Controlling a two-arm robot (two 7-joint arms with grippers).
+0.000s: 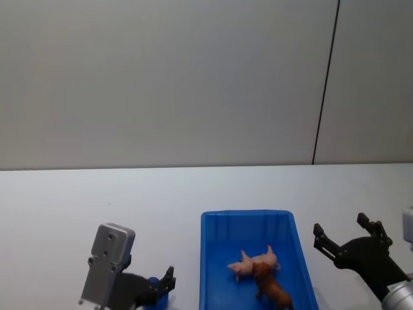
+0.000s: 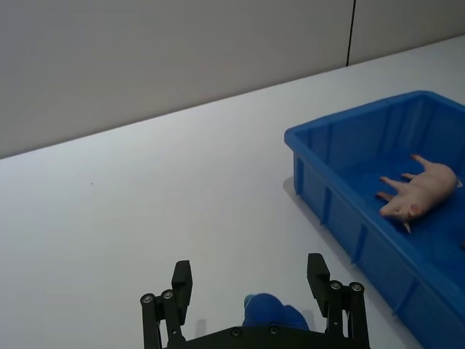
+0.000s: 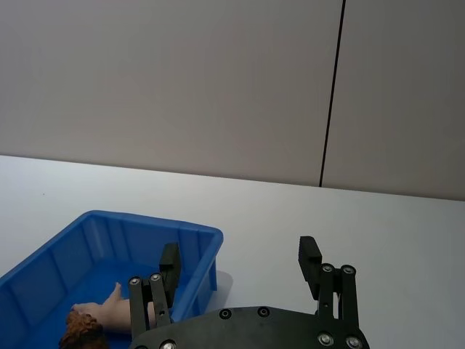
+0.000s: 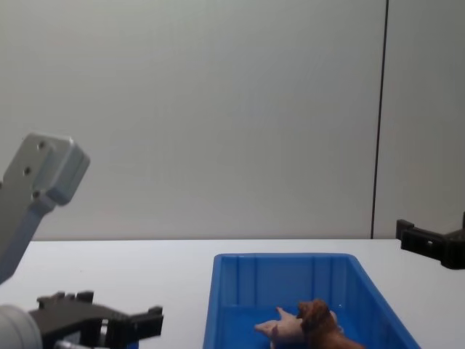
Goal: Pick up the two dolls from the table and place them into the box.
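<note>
Head view. Blue box (image 1: pixel 300 255) sits lower centre-right of the frame on the white table (image 1: pixel 97 194). Both dolls lie inside on its floor: pink doll (image 1: pixel 248 262) and brown doll (image 1: pixel 274 292), touching, the brown one nearer the bottom edge. Left gripper (image 1: pixel 164 284) lower left, right gripper (image 1: pixel 348 239) lower right, each outside the box walls and holding nothing. Task looks complete.

Left wrist view. Left gripper (image 2: pixel 251 291) at bottom centre, fingers spread apart, a blue object between them, over the table. Box (image 2: pixel 327 145) at right; pink doll (image 2: pixel 418 190) lies on its side on the floor of the box. Judgement: soft, light, will give under the pads; if re-gripped, take it across the torso, not the thin legs.

Right wrist view. Right gripper (image 3: pixel 240 273) bottom centre, fingers wide apart and empty. Box (image 3: pixel 145 229) lower left; pink doll (image 3: pixel 109 309) and the furry head of the brown doll (image 3: pixel 80 331) at the bottom edge. Judgement: fur is compressible and not slippery.

Chest view. Box rim (image 4: pixel 280 258) lower centre, walls tall against the dolls (image 4: pixel 309 323); any reach in should come from above. Left gripper (image 4: pixel 109 316) lower left, right gripper (image 4: pixel 429 243) at right edge; open table on both sides for withdrawal.
</note>
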